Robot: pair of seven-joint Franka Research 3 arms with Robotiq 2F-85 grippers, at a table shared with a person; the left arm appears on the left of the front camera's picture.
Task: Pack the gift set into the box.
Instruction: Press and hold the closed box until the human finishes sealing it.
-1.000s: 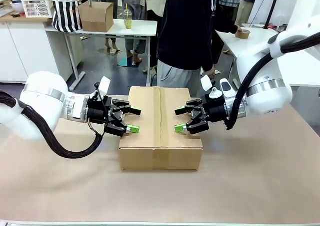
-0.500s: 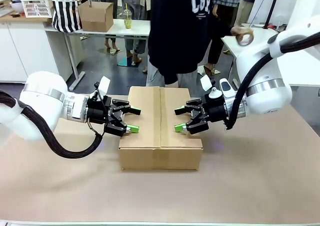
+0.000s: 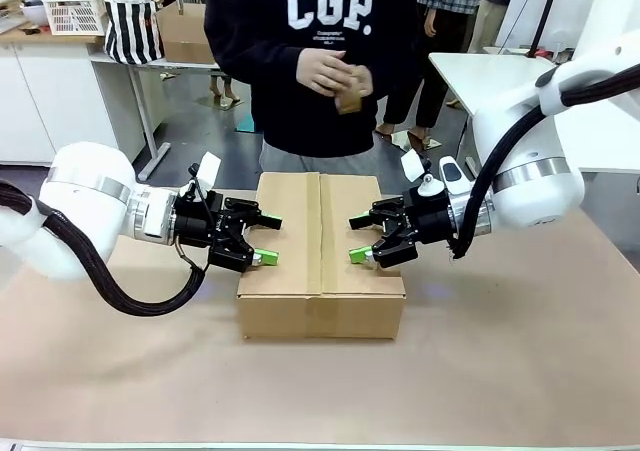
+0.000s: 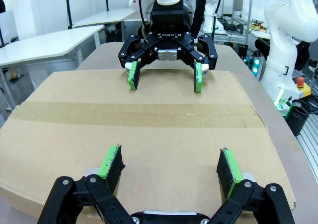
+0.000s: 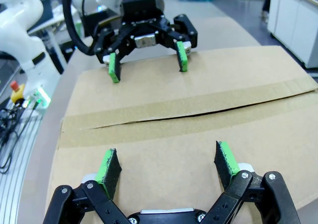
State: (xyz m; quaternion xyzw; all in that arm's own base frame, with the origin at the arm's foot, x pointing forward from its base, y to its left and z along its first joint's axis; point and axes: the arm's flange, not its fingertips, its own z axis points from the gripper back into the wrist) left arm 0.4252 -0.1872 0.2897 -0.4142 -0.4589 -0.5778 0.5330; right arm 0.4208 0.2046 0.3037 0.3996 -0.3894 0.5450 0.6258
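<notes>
Left gripper is seen at the left edge of the box, jaws spread wide, nothing held, green pads just above the top flap. From the left wrist view the same fingers are spread over the near flap, with the box top below them.

Box is placed mid-table on the brown table, flaps folded shut, centre seam running away from the camera. In the right wrist view the seam is slightly gapped, a dark slit between the two flaps. Whether either set of pads is touching the cardboard cannot be told.

Right gripper is mirrored at the right edge of the box, jaws also wide apart and empty. In the right wrist view its pads are seen over the near flap, the left gripper opposite at the far edge.

Person in a dark sweatshirt is stood at the far side right behind the box, hands together at chest height around a small brown object, not identifiable.
</notes>
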